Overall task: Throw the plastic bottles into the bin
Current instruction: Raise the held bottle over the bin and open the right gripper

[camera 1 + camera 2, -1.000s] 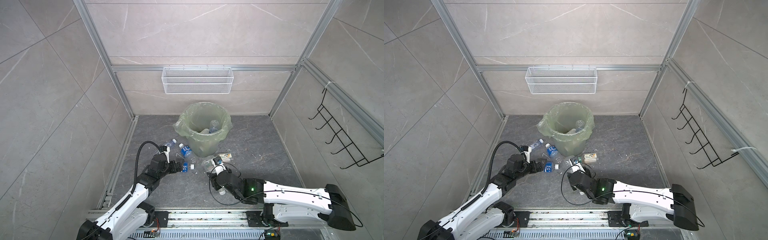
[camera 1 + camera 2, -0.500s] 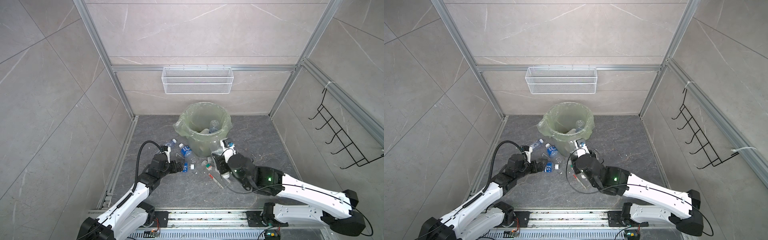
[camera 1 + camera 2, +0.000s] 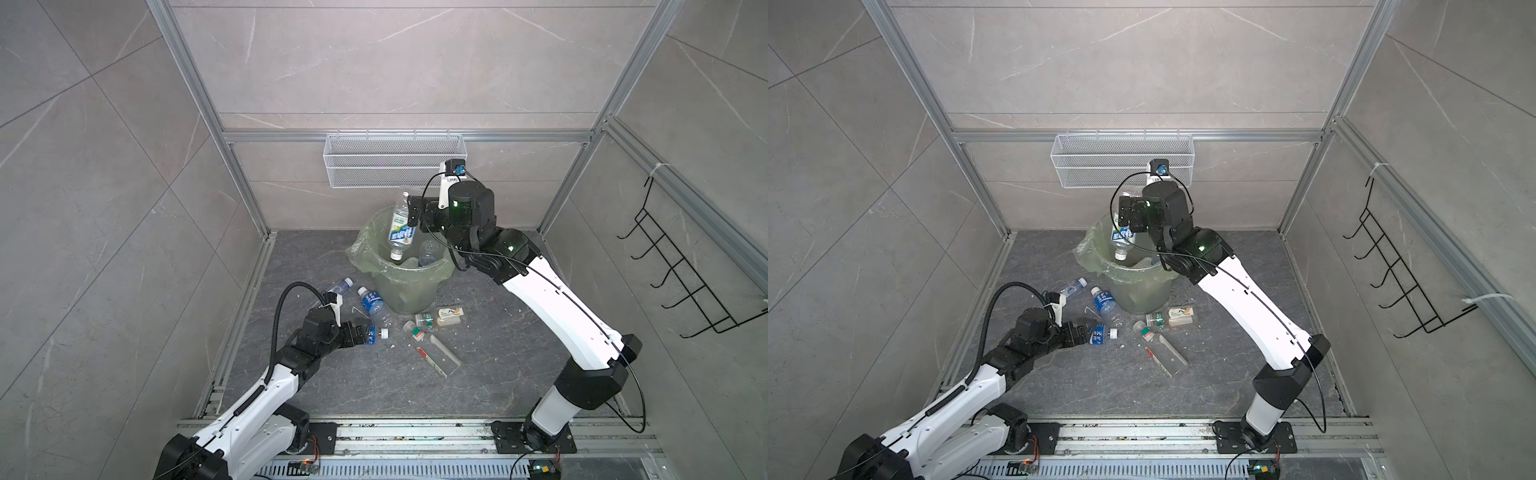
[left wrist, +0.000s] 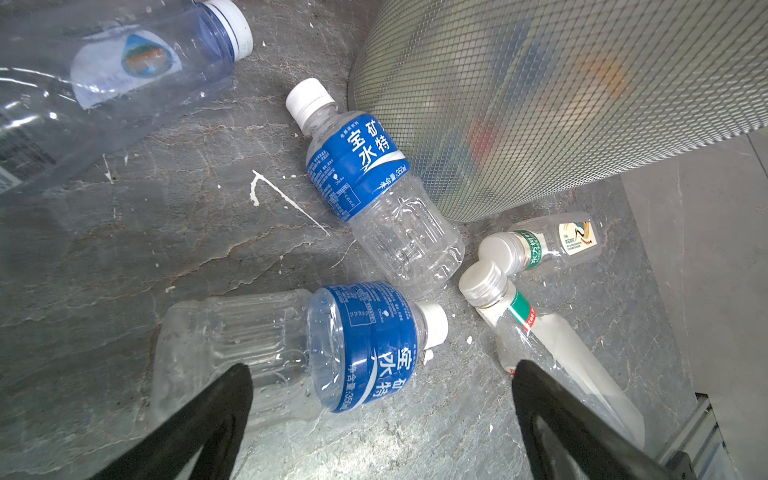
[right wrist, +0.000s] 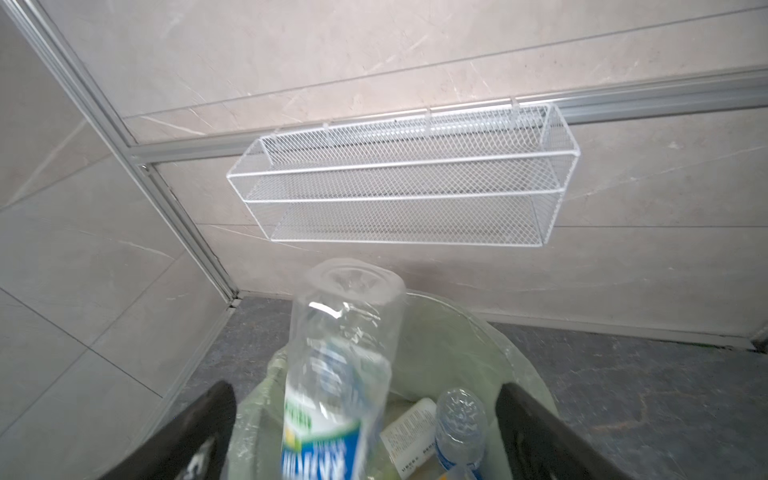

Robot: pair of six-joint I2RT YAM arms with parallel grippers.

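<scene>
My left gripper (image 4: 380,370) stood wide and empty, low over the floor, with a blue-label bottle (image 4: 365,345) lying on its side between my fingers (image 4: 216,415), cap pointing to the right. I judged it empty and very light, with thin walls that would dent under a hard squeeze and a round body that would roll or skid off smooth pads. The labelled shoulder near the cap looked the stiffest place to close across. Just past my fingertips lay a pair of silver-capped bottles (image 4: 536,245), and off to the side a second blue bottle (image 4: 361,166) rested against the bin (image 4: 540,104). A bluish bottle (image 4: 104,83) lay farther off. My right gripper (image 5: 365,388) was spread wide too, gripping nothing, high over the bin's rim (image 5: 519,357). A green-label bottle (image 5: 332,361) hung neck down between those fingers (image 5: 536,432), blurred and touching neither as far as I could tell, above bottles lying in the bin. Beyond it the wire basket (image 5: 399,178) hung on the wall.
</scene>
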